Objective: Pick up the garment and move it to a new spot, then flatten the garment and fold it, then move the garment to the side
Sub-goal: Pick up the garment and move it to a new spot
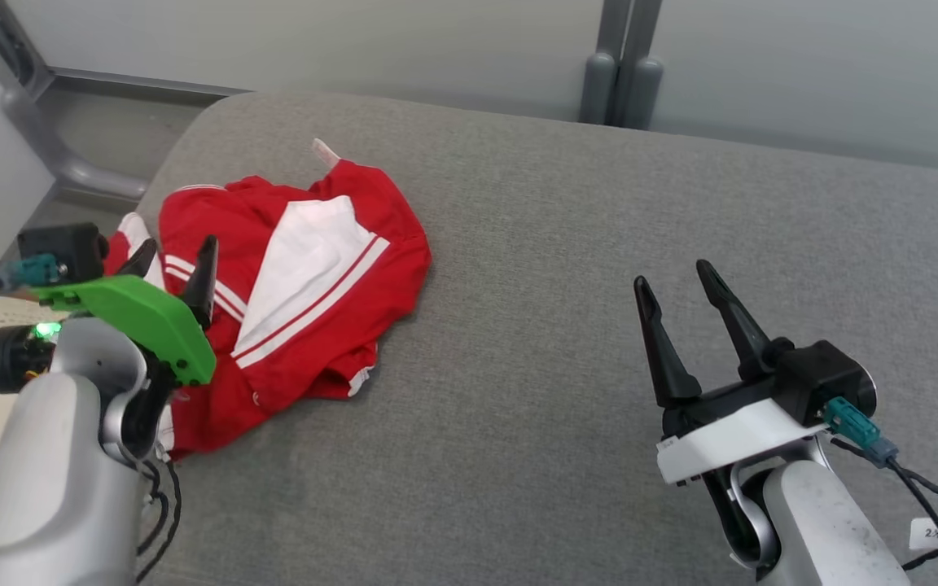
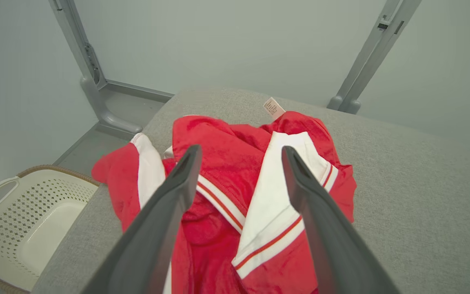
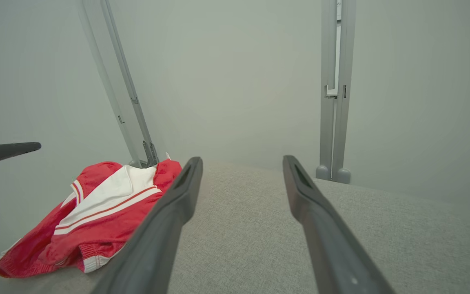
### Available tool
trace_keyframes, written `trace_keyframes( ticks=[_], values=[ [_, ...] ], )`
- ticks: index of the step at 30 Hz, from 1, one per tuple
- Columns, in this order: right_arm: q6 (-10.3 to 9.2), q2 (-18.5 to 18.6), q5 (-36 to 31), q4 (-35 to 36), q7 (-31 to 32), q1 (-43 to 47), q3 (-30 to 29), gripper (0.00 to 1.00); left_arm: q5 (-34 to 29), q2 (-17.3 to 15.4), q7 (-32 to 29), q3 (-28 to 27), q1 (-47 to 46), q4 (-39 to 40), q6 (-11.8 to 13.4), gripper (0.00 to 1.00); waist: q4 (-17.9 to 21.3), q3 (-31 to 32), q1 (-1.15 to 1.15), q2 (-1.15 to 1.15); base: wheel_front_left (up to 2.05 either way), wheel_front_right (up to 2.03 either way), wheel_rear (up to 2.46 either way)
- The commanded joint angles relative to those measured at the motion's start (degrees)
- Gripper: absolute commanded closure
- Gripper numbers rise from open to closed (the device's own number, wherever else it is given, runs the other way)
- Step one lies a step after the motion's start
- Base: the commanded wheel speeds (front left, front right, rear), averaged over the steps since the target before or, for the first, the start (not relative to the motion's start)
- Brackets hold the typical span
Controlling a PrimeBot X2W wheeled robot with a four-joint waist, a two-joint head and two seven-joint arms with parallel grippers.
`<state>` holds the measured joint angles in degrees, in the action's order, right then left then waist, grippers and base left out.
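On the left part of a gray padded surface (image 1: 567, 244), close to its rounded far corner, the garment (image 1: 306, 285) lies in a crumpled heap, red with white panels and thin red-and-white stripes. In the left wrist view the garment (image 2: 239, 175) spreads under and beyond the fingers, one red-and-white fold reaching the left edge of the surface, and a small white label (image 2: 273, 107) sticks up from its far side. The same label (image 1: 325, 151) shows at the top of the heap in the head view. From the right wrist view the garment (image 3: 96, 212) sits low at the left, bunched and unfolded. The left gripper (image 1: 176, 260) hangs over the near left part of the heap with its two dark fingers spread wide and nothing between them; whether the tips touch the cloth I cannot tell. The left gripper (image 2: 241, 151) points along the heap toward the far wall, and one of its fingers (image 3: 10, 150) shows above the cloth from the side. A green plate (image 1: 135, 313) sits on that wrist. The right gripper (image 1: 672, 277) is well apart from the garment, over bare gray fabric at the right, its fingers also spread and empty; the right gripper (image 3: 242, 161) points at the wall. Beside the surface's left edge, lower down, stands a cream perforated basket (image 2: 27, 228). Gray metal posts (image 1: 620, 73) rise behind the surface against a pale wall.
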<state>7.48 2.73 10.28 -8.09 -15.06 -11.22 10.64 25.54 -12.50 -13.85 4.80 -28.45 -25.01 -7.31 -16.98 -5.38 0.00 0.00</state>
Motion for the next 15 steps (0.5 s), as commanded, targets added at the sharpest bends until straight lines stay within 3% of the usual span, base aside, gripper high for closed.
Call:
trace_keyframes(
  ticks=[1,8,15],
  values=[
    [0.03,0.3,-0.3,0.4,-0.2,-1.1,0.0,0.0,2.5,-1.2,-2.7,1.3,-2.6,-0.9,-0.2,0.0,4.1,-3.7,0.0,0.0,0.0,0.0,0.0],
    [0.03,0.3,0.4,1.1,-0.2,-3.6,0.2,0.0,13.0,-8.1,-15.4,7.9,-9.2,-6.0,-0.2,0.0,9.0,-7.1,0.0,0.0,0.0,0.0,0.0],
    [0.03,0.3,1.1,0.8,-0.2,-4.8,0.7,0.0,19.1,-13.3,-21.1,12.3,-12.7,-12.0,-0.2,0.0,13.0,-8.2,0.0,0.0,0.0,0.0,0.0]
  ],
)
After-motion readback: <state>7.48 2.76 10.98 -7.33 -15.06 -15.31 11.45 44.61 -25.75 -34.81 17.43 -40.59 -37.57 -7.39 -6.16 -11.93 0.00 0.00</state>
